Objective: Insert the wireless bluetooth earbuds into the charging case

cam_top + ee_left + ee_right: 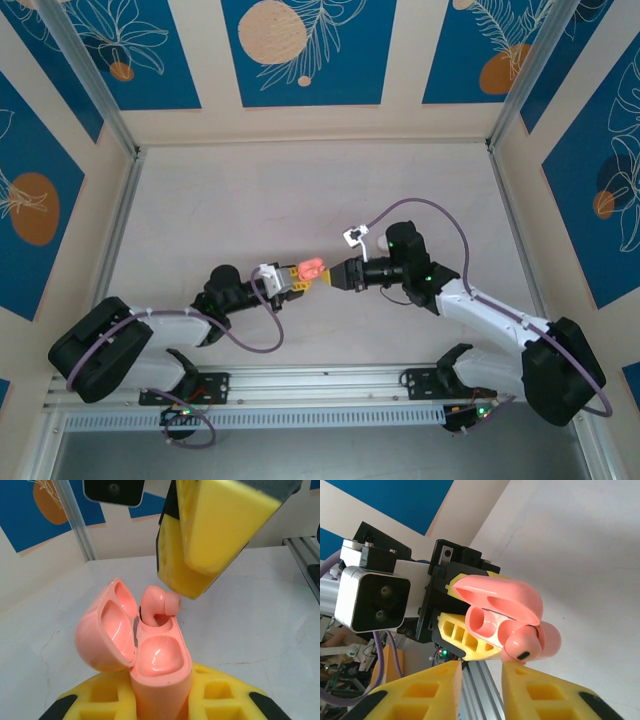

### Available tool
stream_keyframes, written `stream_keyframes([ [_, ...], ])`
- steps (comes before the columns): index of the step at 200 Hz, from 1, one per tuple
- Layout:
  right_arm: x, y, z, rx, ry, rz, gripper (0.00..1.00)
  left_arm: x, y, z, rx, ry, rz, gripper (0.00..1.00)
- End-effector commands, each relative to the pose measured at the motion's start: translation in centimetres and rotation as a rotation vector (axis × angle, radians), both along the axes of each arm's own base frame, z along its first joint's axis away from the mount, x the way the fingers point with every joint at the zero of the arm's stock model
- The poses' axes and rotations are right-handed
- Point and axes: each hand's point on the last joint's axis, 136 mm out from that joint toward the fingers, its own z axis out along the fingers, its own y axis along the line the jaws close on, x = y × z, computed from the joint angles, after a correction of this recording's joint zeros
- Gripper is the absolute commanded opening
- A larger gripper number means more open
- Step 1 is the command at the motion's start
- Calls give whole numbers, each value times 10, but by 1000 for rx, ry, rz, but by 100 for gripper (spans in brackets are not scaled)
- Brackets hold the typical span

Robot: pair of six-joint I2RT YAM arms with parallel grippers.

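From above, the charging case [310, 268] is just a small pink spot over the middle of the surface [300, 190]. It sits at the tip of the left arm [215, 300], and the right arm [440, 285] meets it nose to nose from the right. The arms' tips hide the case's inside from you there.

The left wrist view gives you more. The left jaws are closed on the case's lower body, with a yellow pad [220, 695] on either side, and the lid [102, 635] is swung open to the left. One earbud [159, 604] stands stem-down in the farther socket, its head proud of the rim. The nearer socket [160, 655] shows its glossy floor. The right jaws hang just above the bud and block your view of the far wall. You cannot tell whether they touch it.

The right wrist view shows the right jaws a narrow gap apart with nothing between them. The earbud's head lies at the tip of the right-hand pad [545, 695]. Behind the case is the left wrist camera [370, 600].

Blue-and-orange wall panels [300, 50] ring the surface, and a metal rail [320, 385] runs along its near edge.
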Motion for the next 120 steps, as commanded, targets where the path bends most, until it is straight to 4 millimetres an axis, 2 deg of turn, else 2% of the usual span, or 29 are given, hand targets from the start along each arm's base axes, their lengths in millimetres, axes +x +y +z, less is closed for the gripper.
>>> stream_keyframes([
  [1,-4,-7,15,-13,-73,-19,32,-2,-3,15,-12,-58,-9,11],
  [15,-8,-12,20,-8,-139,-23,35,-2,-3,15,-9,-62,-9,11],
  [66,-13,-33,47,1,-412,-89,36,-3,-1,15,3,-64,-3,11],
  [77,-14,-37,47,-11,-457,-93,36,-2,-1,16,4,-69,-2,11],
  [94,-17,-39,47,-21,-542,-78,45,-3,-1,15,6,-70,-2,11],
  [112,-19,-40,42,-35,-651,-54,46,-3,-1,16,5,-71,-4,11],
  [120,-27,-38,41,-25,-747,10,46,-3,-1,16,7,-70,-3,11],
])
